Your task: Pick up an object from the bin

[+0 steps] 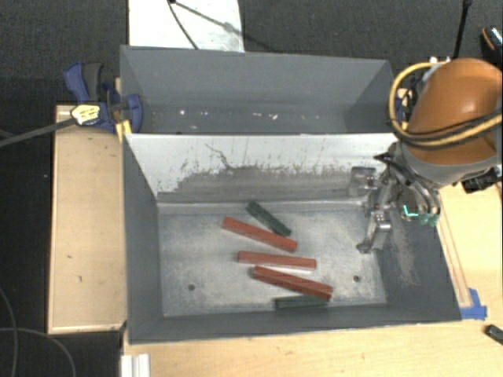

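Approach step, nothing gripped: your gripper [372, 238] hangs well right of the middle red-brown bar [277, 260]; spread or pressed together, can't tell. Next you'd need to shift left over that bar and descend. It's long, thin, lying flat, with the upper red-brown bar [259, 235] just behind it and the lower red-brown bar [292, 283] just in front.

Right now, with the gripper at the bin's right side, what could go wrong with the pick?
The gripper hangs close to the bin's right wall and might scrape it. The two lower red-brown bars lie nearly touching, so one grasp may catch both. The dark green bar by the front wall leaves little room.
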Controlling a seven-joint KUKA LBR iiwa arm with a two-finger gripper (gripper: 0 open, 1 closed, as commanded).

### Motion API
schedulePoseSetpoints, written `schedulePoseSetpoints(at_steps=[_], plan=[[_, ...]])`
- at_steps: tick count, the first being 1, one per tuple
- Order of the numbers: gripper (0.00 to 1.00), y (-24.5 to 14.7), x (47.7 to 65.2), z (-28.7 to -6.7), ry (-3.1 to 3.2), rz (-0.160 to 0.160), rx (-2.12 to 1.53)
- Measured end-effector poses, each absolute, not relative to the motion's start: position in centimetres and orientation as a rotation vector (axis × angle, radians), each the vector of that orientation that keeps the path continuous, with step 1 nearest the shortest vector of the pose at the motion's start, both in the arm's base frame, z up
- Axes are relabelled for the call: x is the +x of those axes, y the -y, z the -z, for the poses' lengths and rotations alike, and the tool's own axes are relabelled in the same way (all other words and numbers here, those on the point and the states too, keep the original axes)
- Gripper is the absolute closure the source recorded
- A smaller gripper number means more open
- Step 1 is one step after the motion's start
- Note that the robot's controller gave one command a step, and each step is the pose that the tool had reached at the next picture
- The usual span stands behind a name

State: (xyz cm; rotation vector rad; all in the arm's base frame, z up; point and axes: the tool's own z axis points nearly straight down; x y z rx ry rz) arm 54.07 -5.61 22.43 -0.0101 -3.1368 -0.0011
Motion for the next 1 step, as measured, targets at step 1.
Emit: schedulePoseSetpoints(at_steps=[1], plan=[[0.00, 0.77, 53.54, -14.56, 3.118, 0.004, -0.361]])
